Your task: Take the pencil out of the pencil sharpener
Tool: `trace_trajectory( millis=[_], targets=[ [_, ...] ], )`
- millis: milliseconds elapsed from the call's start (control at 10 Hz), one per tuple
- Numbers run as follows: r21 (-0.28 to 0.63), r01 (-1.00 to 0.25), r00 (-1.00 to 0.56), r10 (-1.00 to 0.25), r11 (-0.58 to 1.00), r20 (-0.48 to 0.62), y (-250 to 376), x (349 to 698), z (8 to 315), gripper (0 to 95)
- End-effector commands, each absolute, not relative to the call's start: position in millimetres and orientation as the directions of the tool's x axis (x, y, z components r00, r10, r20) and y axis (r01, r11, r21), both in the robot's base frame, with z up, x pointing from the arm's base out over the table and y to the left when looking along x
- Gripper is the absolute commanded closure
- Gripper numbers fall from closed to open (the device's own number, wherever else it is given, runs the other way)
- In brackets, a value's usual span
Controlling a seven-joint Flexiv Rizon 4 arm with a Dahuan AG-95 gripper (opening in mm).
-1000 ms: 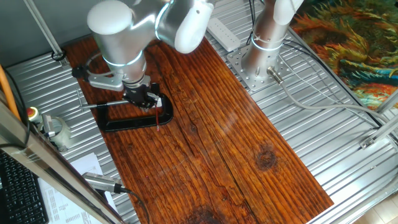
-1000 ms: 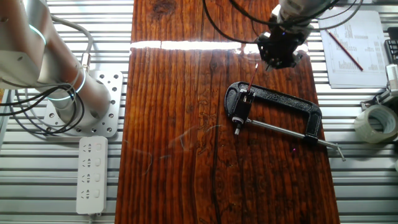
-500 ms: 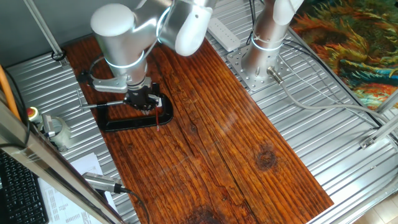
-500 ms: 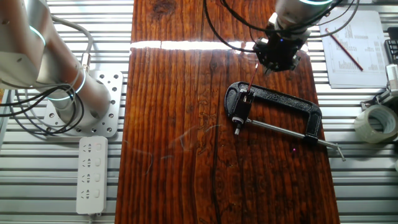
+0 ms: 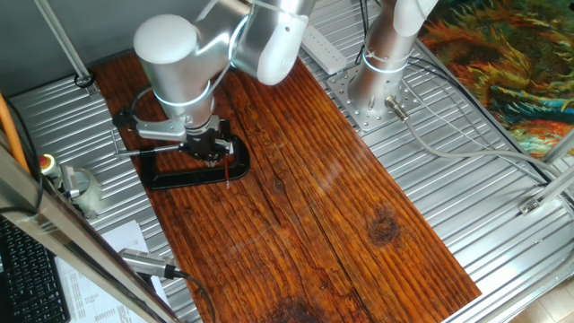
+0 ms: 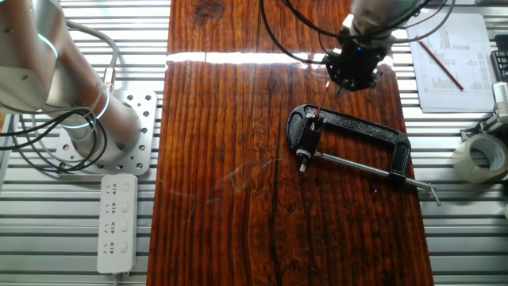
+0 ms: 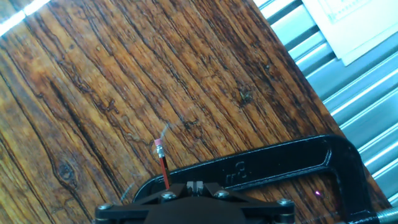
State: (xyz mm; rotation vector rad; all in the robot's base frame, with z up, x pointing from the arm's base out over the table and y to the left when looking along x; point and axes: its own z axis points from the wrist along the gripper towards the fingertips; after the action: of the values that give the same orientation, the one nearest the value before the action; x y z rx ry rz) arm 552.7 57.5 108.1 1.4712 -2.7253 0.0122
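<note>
The pencil [image 7: 163, 169] is a thin red stick with a pale end pointing up across the wood. It runs down behind my gripper [image 7: 194, 185], just left of the fingertips, which stand close together with nothing between them. In the other fixed view the pencil [image 6: 321, 100] slants from the gripper [image 6: 352, 77] down to the small whitish pencil sharpener [image 6: 315, 123], held at the black clamp's [image 6: 361, 129] jaw end. In one fixed view the gripper [image 5: 209, 151] hovers over the clamp [image 5: 184, 176], next to the pencil [image 5: 229, 170]. The sharpener is hidden in the hand view.
The clamp's silver screw rod [image 6: 361, 168] runs along the wooden board [image 6: 230, 159]. A tape roll [image 6: 475, 156] and a paper sheet with a red pen [image 6: 444, 63] lie right of the board. A second arm's base [image 6: 119, 131] and a power strip [image 6: 117, 222] are at the left.
The gripper has come down slightly over the clamp's jaw end. The pencil, sharpener and clamp have not moved.
</note>
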Motion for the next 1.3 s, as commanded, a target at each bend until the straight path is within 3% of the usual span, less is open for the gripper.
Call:
trace_trajectory(
  millis=[100, 400, 1000, 1100, 1300],
  targets=[
    [-0.010, -0.826, -0.564, -0.824, 0.564, 0.051, 57.5, 551.6, 107.9, 95.0],
    [-0.007, -0.793, -0.609, -0.792, 0.610, 0.038, 57.5, 551.6, 107.9, 95.0],
    [0.013, -0.877, -0.480, -0.877, 0.481, 0.023, 56.9, 549.8, 106.1, 95.0],
    [0.027, -0.885, -0.464, -0.886, 0.464, 0.004, 55.8, 544.8, 103.9, 76.0],
    [0.038, -0.894, -0.447, -0.894, 0.447, -0.015, 54.7, 536.3, 100.1, 76.0]
  ],
)
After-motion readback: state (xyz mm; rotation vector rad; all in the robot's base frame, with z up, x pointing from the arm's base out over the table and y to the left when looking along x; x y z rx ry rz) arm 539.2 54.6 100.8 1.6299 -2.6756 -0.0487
